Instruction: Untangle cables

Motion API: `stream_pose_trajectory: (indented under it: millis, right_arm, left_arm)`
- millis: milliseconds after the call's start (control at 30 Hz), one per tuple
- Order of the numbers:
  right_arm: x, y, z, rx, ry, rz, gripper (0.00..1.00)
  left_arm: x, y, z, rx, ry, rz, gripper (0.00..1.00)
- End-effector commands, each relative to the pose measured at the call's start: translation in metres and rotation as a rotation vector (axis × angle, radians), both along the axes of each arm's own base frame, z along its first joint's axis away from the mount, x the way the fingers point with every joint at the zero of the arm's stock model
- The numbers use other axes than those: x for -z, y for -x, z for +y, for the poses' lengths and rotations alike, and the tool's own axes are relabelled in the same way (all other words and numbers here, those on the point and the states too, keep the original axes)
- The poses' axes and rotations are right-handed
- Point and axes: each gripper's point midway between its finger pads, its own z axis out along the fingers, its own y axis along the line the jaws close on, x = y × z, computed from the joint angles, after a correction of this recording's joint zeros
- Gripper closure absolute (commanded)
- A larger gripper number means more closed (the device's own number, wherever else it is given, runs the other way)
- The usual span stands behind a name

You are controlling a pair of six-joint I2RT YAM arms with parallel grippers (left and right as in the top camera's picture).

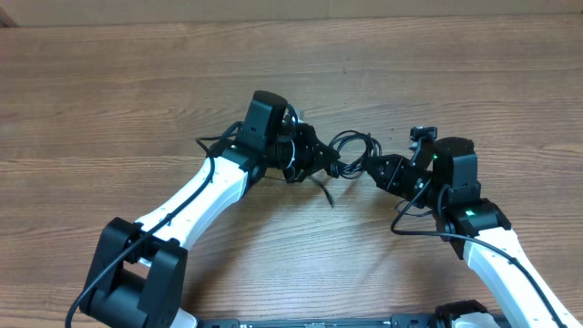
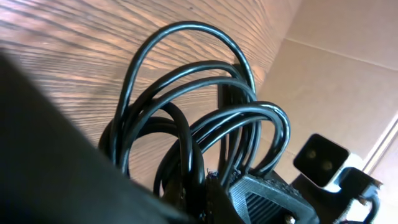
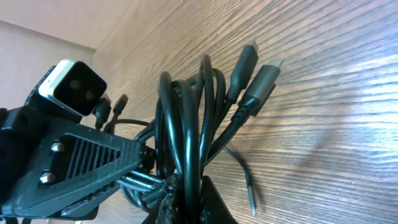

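Over the middle of the wooden table (image 1: 137, 73), just left of its centre, the left gripper (image 1: 311, 164) has its jaws pinched together on one side of the cables (image 1: 353, 146). In its wrist view several glossy black loops fan up out of the grip, all stacked on each other. The bundle itself hangs right over the table's centre, apparently lifted a bit off the wood, strung between the two arms, with one loose tail (image 1: 326, 191) drooping toward the table's near edge. Just right of centre, the right gripper (image 1: 373, 169) is clamped shut on the other side of the same bunch, and its camera shows two plugs (image 3: 256, 68) sticking up out of the strands.

Honestly the risk looks like pulling apart from here. Both grippers seem to hold several strands at once, so spreading the arms could cinch the knot tighter rather than free anything. A plug could also snag inside a loop, or the thin cords could slip out of a pinch and drop back in a heap.
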Motion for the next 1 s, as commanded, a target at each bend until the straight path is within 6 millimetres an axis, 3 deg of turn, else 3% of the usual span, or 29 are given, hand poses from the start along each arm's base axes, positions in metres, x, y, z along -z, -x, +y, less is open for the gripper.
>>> stream_pose_trajectory:
  millis: [0, 433, 833, 967]
  right_arm:
    - [0.020, -0.005, -0.022, 0.092, 0.105, 0.033, 0.96]
    - [0.033, -0.001, -0.037, 0.153, 0.178, 0.077, 0.96]
    - [0.035, -0.002, -0.041, 0.169, 0.194, 0.081, 0.96]
    - [0.035, -0.002, -0.041, 0.169, 0.194, 0.081, 0.96]
  left_arm:
    - [-0.042, 0.015, -0.015, 0.134, 0.166, -0.009, 0.96]
    - [-0.076, 0.027, -0.022, 0.262, 0.320, -0.040, 0.96]
    - [-0.085, 0.035, -0.022, 0.303, 0.366, 0.001, 0.96]
    - [-0.082, 0.029, -0.022, 0.271, 0.347, -0.011, 0.85]
